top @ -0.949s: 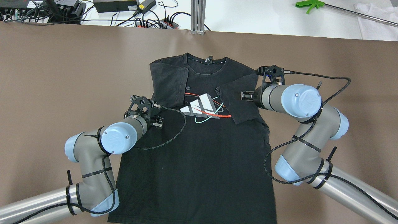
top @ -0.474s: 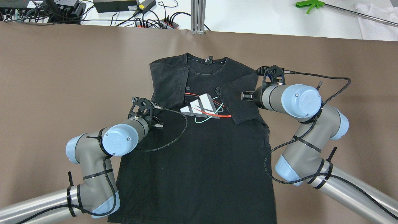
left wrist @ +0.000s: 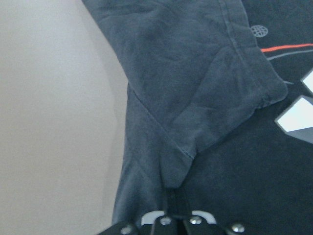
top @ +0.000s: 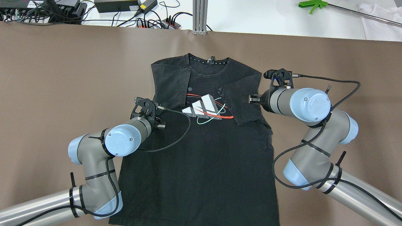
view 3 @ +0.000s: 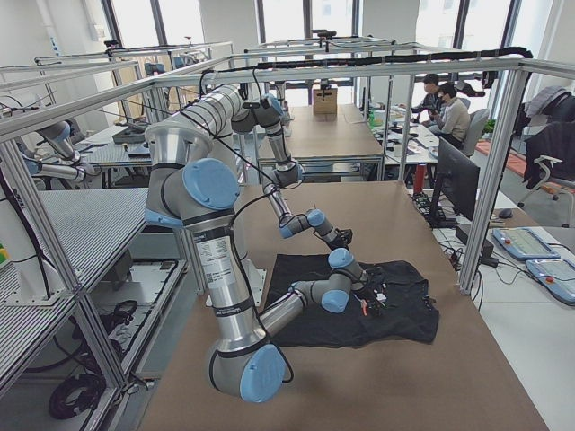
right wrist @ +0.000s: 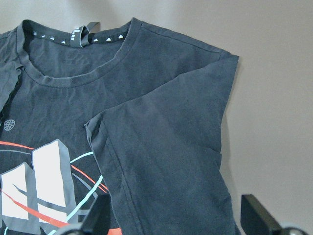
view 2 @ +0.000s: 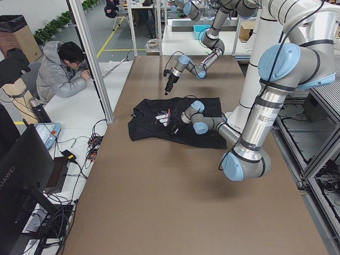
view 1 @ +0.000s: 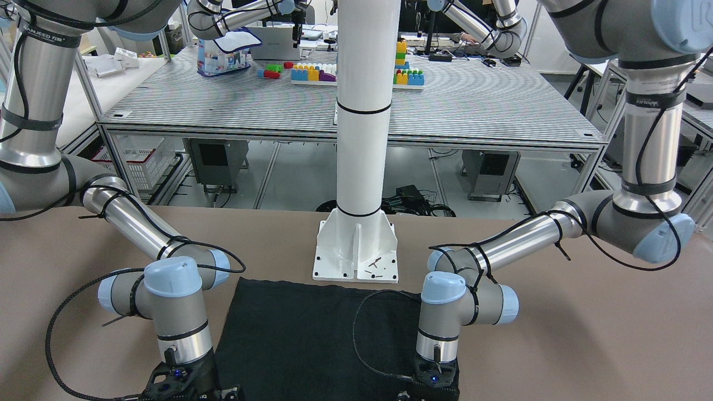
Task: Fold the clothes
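Across the brown cloth-covered table [top: 62, 78] lies the task's garment, a black short-sleeved T-shirt [top: 201, 169]. It is spread flat and front-up, with its hem toward the robot and its ribbed collar [top: 209, 61] at the far end. That orientation seems chosen so each arm can work one side of the shirt.

Both sleeves are already tucked inward over the chest. The left sleeve [top: 171, 84] lies as a tidy panel beside the collar. The right sleeve [top: 241, 103] lies at a slant, its cuff touching the white, red and teal chest print [top: 204, 108]. Tucking them in turns the shirt's outline into something close to a rectangle, so the sleeve stage looks done and the body folds are still to come.

At the shirt's left side, just below the tucked sleeve, the left gripper [top: 160, 126] sits low over the fabric. In its wrist view the fingers appear drawn together with a pinch of the shirt's cloth caught between them.

Over the tucked right sleeve, the right gripper [top: 247, 99] hangs higher above the shirt. Its fingers [right wrist: 257, 215] are spread apart and empty, and the wrist camera looks down on the shoulder and collar. With only the left gripper holding cloth, the right arm is probably between grasps, free to move to the shirt's edges for the next fold.
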